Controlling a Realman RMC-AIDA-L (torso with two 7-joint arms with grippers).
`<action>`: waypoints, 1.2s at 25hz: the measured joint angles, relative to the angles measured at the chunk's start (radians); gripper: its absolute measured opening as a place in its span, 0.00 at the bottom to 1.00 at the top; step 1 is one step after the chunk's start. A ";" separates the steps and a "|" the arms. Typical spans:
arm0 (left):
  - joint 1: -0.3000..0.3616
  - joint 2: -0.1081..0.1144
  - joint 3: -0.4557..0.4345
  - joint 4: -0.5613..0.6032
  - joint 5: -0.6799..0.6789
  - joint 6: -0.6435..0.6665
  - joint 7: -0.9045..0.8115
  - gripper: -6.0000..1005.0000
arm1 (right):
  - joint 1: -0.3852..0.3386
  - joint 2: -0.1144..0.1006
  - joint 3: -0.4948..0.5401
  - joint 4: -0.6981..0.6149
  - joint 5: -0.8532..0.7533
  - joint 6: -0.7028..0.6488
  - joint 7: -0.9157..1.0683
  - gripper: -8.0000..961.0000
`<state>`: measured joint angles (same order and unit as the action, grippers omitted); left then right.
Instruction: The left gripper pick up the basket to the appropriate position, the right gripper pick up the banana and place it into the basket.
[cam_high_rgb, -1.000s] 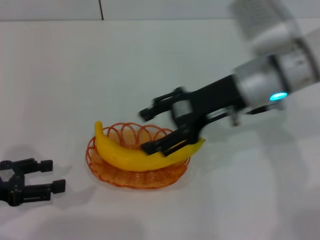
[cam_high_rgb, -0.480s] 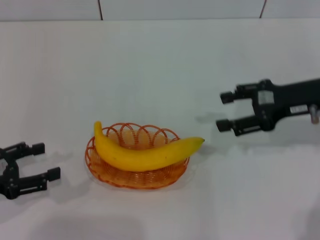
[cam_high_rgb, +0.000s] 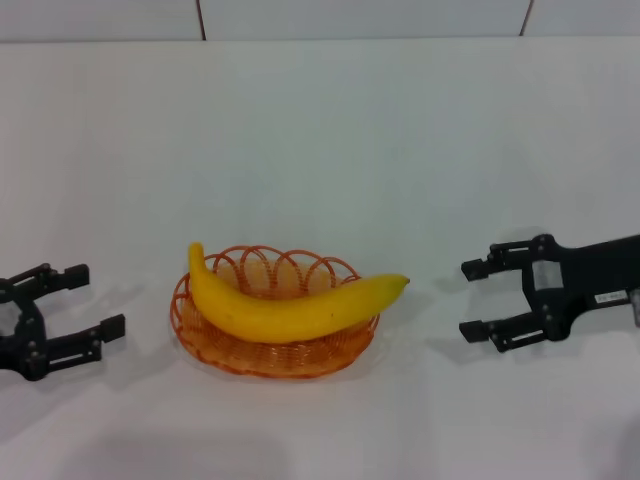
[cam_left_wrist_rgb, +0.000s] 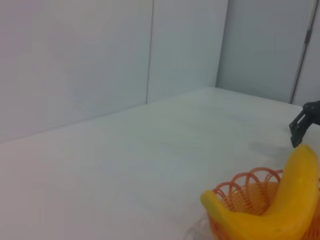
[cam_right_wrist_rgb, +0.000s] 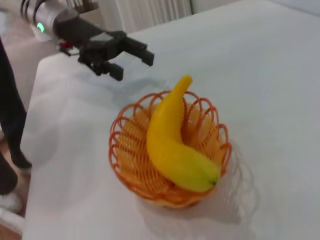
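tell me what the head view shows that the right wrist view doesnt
Only the head view shows the right gripper, open and empty to the right of the basket, and the wall seams behind the table.

Only the right wrist view shows the left arm's green ring light, the table's edge, and a dark shape beside that edge.

Both show the banana lying across the orange basket, its ends past the rim, and the open left gripper apart from the basket.
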<state>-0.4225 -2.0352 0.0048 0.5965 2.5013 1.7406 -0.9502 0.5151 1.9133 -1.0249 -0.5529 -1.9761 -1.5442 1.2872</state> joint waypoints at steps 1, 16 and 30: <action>-0.003 0.000 0.002 -0.003 0.004 -0.002 0.004 0.84 | -0.004 0.000 0.009 0.000 -0.002 -0.001 -0.028 0.87; -0.007 0.000 0.004 -0.024 0.010 -0.003 0.048 0.84 | -0.026 0.043 0.134 0.029 -0.003 0.013 -0.359 0.87; -0.007 0.000 0.004 -0.024 0.021 -0.001 0.072 0.84 | -0.026 0.044 0.153 0.030 0.001 -0.002 -0.355 0.87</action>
<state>-0.4295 -2.0356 0.0092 0.5721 2.5219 1.7395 -0.8777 0.4893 1.9573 -0.8723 -0.5230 -1.9754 -1.5459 0.9318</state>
